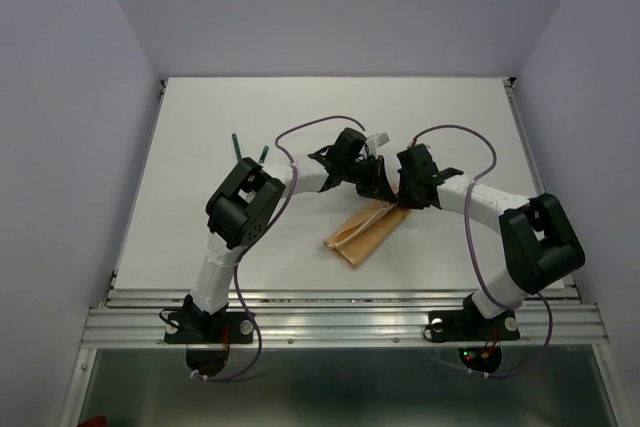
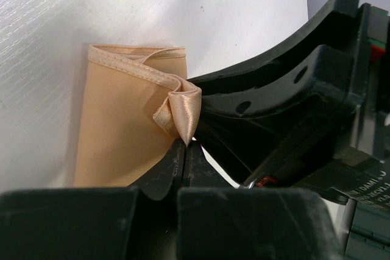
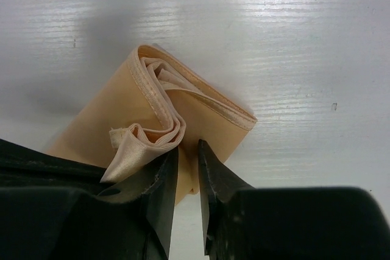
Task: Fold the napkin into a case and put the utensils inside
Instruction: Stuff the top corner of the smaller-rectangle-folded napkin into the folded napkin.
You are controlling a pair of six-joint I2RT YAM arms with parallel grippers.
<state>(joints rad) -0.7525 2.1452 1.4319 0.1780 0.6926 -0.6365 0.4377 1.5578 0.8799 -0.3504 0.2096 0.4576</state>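
Note:
The napkin point(image 1: 365, 234) lies folded as a narrow peach-tan case at the table's middle. My left gripper point(image 2: 184, 142) is shut on a shiny raised corner of the napkin point(image 2: 184, 109) at the case's far end; it also shows in the top view point(image 1: 376, 187). My right gripper point(image 3: 186, 161) is right beside it point(image 1: 402, 194), its jaws a narrow gap apart over the case's edge point(image 3: 201, 111), with the lifted hem layers resting against the outside of its left finger point(image 3: 163, 172). Two dark green utensil handles point(image 1: 236, 139) stick out behind the left arm; their metal ends are hidden.
The right gripper's black fingers point(image 2: 274, 89) fill the right of the left wrist view, almost touching the pinched corner. The left arm's elbow point(image 1: 243, 202) stands over the utensils. White walls close the table at the back and sides.

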